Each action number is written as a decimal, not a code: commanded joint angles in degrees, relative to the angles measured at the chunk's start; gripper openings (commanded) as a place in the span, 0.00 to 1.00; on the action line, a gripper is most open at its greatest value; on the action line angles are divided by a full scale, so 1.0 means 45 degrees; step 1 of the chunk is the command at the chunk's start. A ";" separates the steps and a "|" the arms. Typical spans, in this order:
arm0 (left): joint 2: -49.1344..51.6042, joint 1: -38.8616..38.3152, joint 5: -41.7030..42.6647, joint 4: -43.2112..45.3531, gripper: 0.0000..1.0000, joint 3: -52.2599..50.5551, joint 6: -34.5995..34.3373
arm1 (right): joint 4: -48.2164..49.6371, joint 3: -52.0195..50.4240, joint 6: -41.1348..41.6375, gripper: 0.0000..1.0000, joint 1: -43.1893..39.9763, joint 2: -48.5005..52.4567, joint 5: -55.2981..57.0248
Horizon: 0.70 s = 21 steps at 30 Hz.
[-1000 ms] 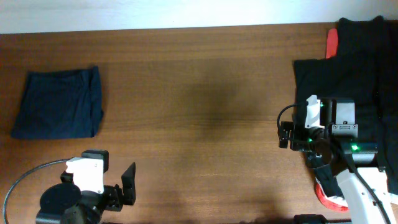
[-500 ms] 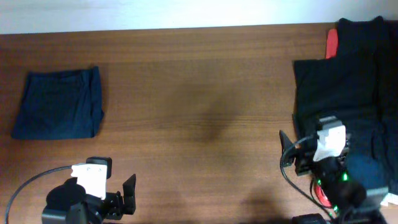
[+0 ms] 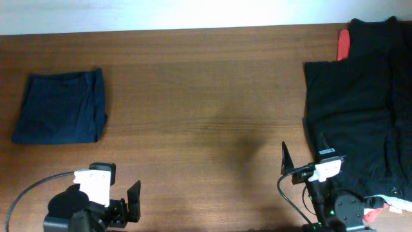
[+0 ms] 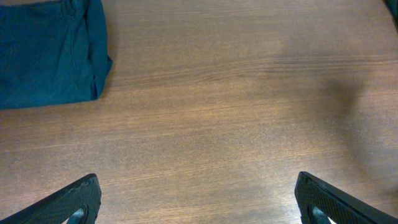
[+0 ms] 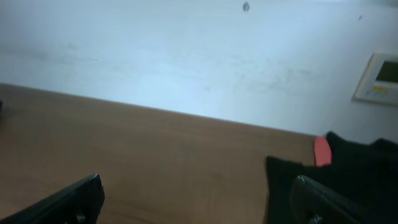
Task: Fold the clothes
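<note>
The navy shorts [image 3: 60, 107] lie folded into a neat rectangle at the table's far left; they also show in the left wrist view [image 4: 50, 53] at the top left. My left gripper [image 4: 198, 202] is open and empty, well above bare wood near the front left edge [image 3: 132, 203]. My right gripper [image 5: 198, 200] is open and empty, tilted up toward the wall, at the front right of the table [image 3: 286, 161].
A pile of black garments [image 3: 360, 109] covers the right side of the table, with a red cloth [image 3: 344, 44] poking out at its top. Both show in the right wrist view, the black pile [image 5: 348, 168] and the red cloth [image 5: 321, 150]. A white wall [image 5: 186, 56] stands behind the table.
My right arm has risen slightly, its camera tilting up. My left arm has drawn back slightly. The shorts have not moved.
</note>
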 commanded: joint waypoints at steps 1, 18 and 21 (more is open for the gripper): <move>-0.0029 0.0039 -0.0087 0.0053 0.99 -0.0019 -0.0121 | 0.1491 -0.1195 -0.0092 0.99 0.0058 -0.0141 0.0500; -0.0034 0.0039 -0.0087 0.0053 0.99 -0.0019 -0.0121 | 0.0282 -0.1666 -0.1049 0.99 0.0049 -0.0141 0.1010; -0.0034 0.0039 -0.0087 0.0053 0.99 -0.0019 -0.0121 | 0.0282 -0.1666 -0.1049 0.99 0.0049 -0.0131 0.1015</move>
